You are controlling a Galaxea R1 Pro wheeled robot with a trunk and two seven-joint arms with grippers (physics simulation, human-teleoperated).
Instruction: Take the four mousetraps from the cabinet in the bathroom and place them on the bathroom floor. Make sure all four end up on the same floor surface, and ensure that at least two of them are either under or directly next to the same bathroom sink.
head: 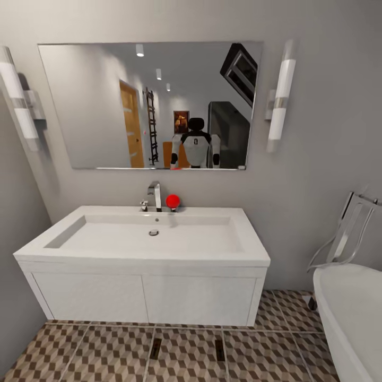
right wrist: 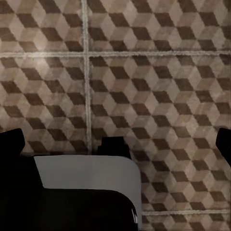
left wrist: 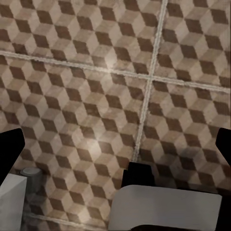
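Two mousetraps [head: 155, 348] [head: 219, 350] lie flat on the floor [head: 106, 355] just in front of the sink [head: 143, 241], apart from each other, each near a grout line. The sink is a wide white basin over a white cabinet [head: 143, 297], with a chrome tap [head: 154, 195] and a red ball [head: 172, 201] at its back edge. A mirror [head: 106, 95] hangs above it and a bathtub [head: 350, 313] stands to its right. Both wrist views look down on the tiles; the left fingers [left wrist: 11, 144] and right fingers [right wrist: 10, 143] stand wide apart at the frame edges, holding nothing.
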